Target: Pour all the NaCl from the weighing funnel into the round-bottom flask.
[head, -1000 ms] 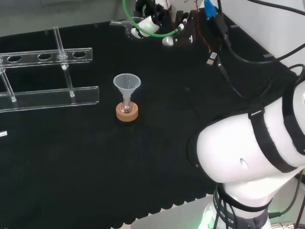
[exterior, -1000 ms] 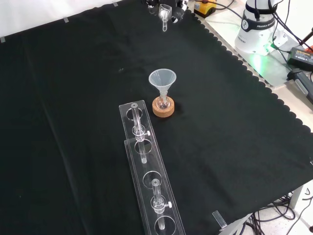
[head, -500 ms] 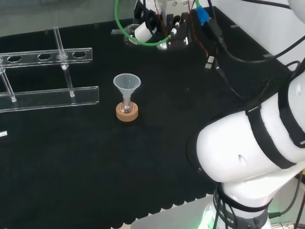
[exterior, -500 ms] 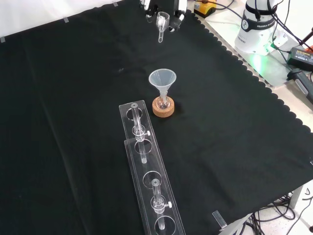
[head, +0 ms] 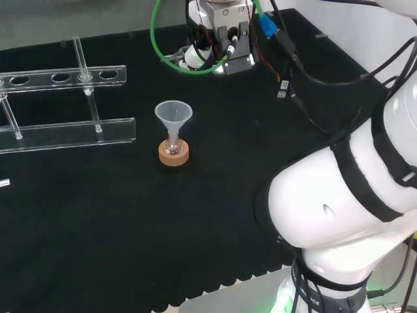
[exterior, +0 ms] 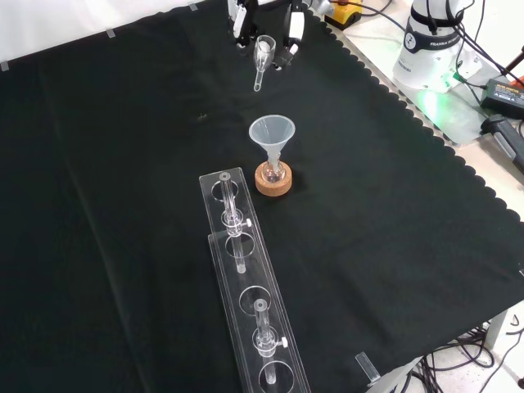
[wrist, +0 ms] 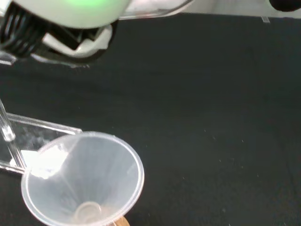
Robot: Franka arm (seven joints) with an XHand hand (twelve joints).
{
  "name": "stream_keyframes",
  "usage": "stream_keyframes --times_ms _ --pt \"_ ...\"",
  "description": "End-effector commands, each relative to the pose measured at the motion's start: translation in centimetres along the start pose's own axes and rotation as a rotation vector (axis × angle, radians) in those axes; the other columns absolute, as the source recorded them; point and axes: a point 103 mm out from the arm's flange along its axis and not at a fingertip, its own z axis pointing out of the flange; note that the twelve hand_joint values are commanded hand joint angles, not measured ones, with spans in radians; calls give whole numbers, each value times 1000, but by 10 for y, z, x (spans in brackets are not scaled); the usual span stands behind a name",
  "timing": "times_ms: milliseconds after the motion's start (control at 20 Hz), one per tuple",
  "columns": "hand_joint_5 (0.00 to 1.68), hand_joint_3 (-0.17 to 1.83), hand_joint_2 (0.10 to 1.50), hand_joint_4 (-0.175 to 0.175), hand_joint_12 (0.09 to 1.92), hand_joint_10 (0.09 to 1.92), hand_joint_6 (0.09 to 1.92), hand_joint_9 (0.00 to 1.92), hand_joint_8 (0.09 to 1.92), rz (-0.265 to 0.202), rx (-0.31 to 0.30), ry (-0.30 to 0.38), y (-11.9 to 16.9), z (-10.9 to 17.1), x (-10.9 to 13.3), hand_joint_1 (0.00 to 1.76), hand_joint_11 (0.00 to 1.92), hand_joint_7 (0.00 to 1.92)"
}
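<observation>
Open black cloth (exterior: pixel 393 246) surrounds the plastic funnel (exterior: pixel 272 133) seated in the flask on its cork ring (exterior: pixel 274 182), leaving free passage from above and, in the front view, from the right and from the far side. Just beside the ring on the near side, the clear tube rack (exterior: pixel 250 303) runs toward the viewer and blocks low approaches from that direction. The hand (exterior: pixel 266 24) hovers beyond the funnel, well apart from it.
</observation>
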Motion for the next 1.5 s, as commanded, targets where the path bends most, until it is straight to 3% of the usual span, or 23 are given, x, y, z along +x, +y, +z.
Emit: stream_keyframes --times_ms 50,600,1150,1500 --pt "1331 945 485 -175 675 257 722 1740 805 25 38 -9 -9 9 -1 1204 1543 1622" --pt "1331 945 485 -175 672 255 724 1741 807 67 105 11 -17 41 -10 1204 1544 1622" --pt "1330 945 485 -175 670 253 726 1741 808 124 171 -76 -13 53 -16 1204 1545 1622" --pt "1329 946 485 -175 668 252 727 1742 809 159 180 -127 -16 47 -16 1204 1546 1621"
